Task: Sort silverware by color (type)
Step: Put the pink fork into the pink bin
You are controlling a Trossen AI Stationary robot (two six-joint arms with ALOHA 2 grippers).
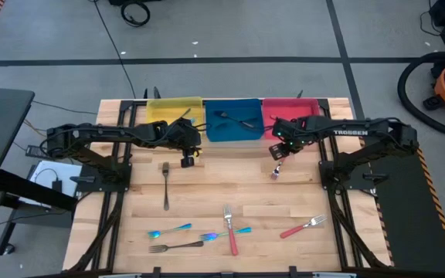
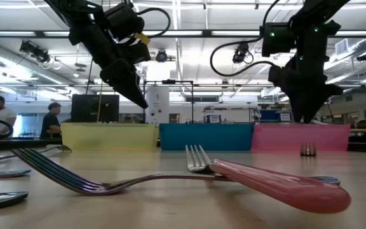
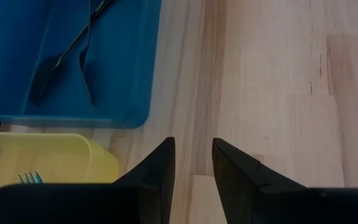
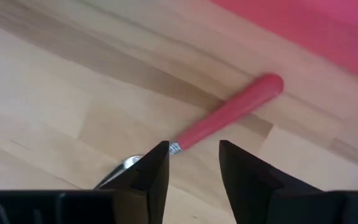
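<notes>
right wrist view: utensil (image 4: 225,115) head hidden

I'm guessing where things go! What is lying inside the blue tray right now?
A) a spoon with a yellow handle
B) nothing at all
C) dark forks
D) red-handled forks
C: the high view shows dark forks lying in the blue tray, and the left wrist view shows them there too, dark and slim, with no red handles among them.
</notes>
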